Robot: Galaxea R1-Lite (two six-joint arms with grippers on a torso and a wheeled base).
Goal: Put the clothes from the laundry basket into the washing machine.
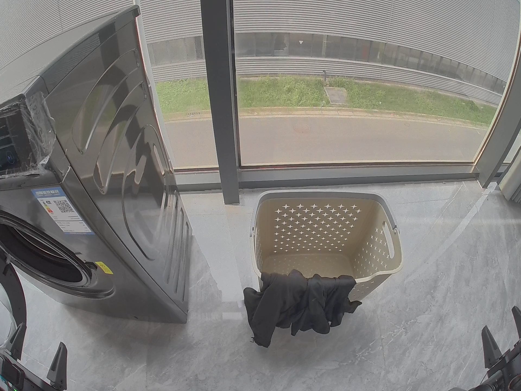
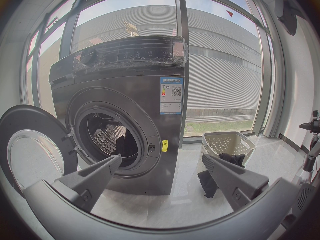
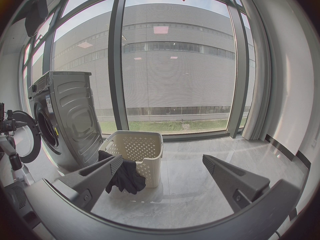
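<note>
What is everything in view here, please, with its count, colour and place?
washing machine: one, dark grey, at the robot's left, its round door swung open.
laundry basket: one, beige, right of the machine, ahead of the robot.
clothes: one black bundle, draped over the basket's near rim, hanging outside.
window: one glazed wall, dark-framed, behind the basket.
floor: one, pale grey marble, under everything.
left gripper: one, grey, open, low, facing the machine.
right gripper: one, grey, open, low, facing the basket.
</note>
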